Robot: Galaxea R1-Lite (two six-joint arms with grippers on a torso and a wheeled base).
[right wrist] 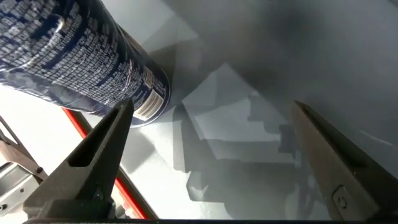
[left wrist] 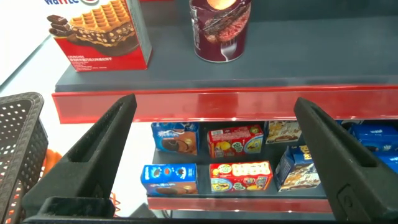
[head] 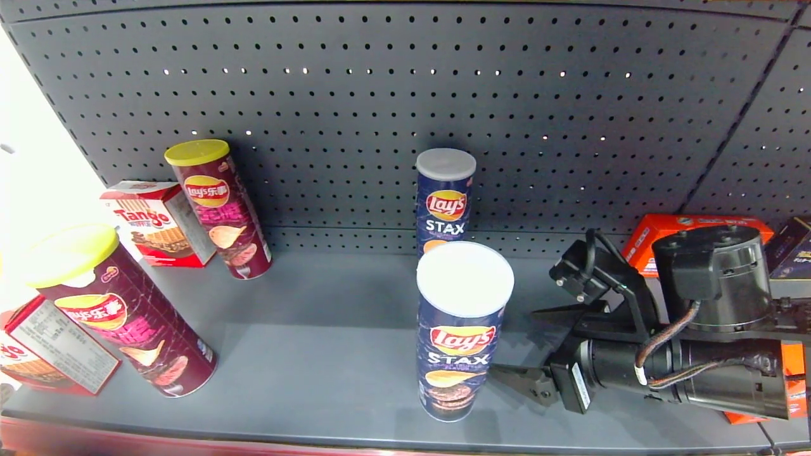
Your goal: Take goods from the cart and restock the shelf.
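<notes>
Two blue chip cans stand upright on the grey shelf (head: pixel 329 342), one at the front (head: pixel 462 329) and one behind it near the pegboard (head: pixel 445 196). My right gripper (head: pixel 532 345) sits just to the right of the front can, open, with nothing between its fingers and one fingertip right at the can's side. In the right wrist view the front blue can (right wrist: pixel 81 56) stands beyond the open right gripper (right wrist: pixel 211 155), outside its fingers. My left gripper (left wrist: pixel 211 155) is open and empty in front of the shelf's red front edge (left wrist: pixel 224 102).
Two maroon chip cans (head: pixel 218 209) (head: pixel 120 316) and wafer boxes (head: pixel 158 221) (head: pixel 44 348) fill the shelf's left side. Orange boxes (head: pixel 690 234) lie at the right behind my arm. A black basket (left wrist: pixel 18 143) and lower shelves of snack boxes (left wrist: pixel 236 158) are seen by the left wrist.
</notes>
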